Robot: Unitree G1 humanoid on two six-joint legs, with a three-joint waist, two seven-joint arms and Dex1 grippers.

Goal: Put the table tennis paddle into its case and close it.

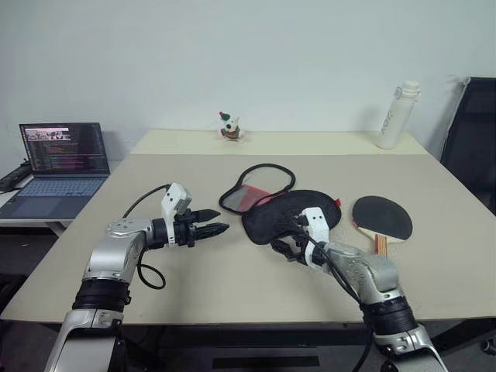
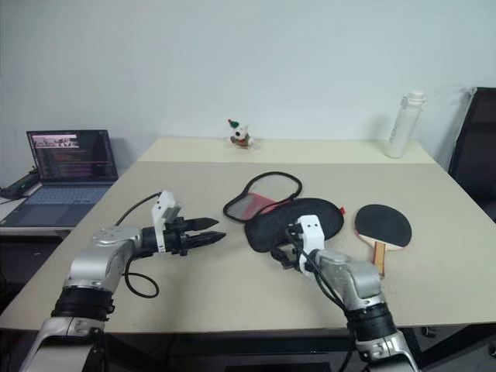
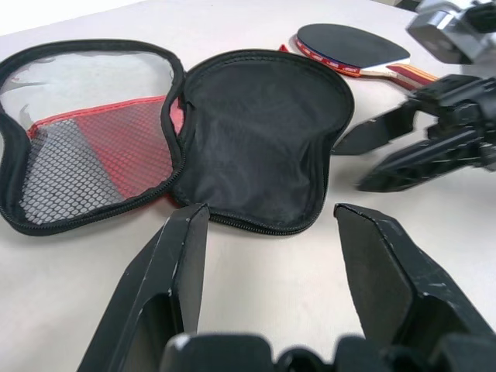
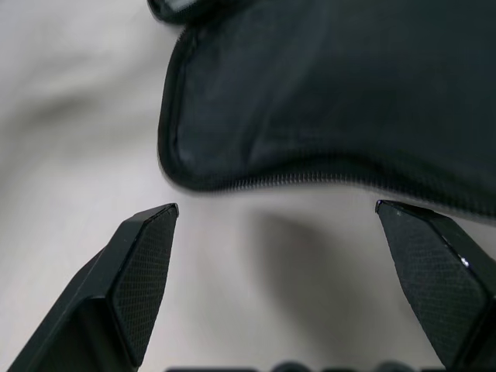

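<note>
Hiding behind right gripper (image 1: 285,246): case (image 1: 291,211) edge

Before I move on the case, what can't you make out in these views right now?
- Paddle handle: near end hidden behind the right arm, head views.
- Case: right wrist view cuts it off at the picture's edge.
- Right tool: tips lost against the black case, head views.
- Laptop screen: text too small.

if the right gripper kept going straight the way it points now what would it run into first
Most likely the near zipped edge of the case: the open right gripper points straight at its black half, empty. The table tennis paddle lies off to its right, out of that line.
</note>
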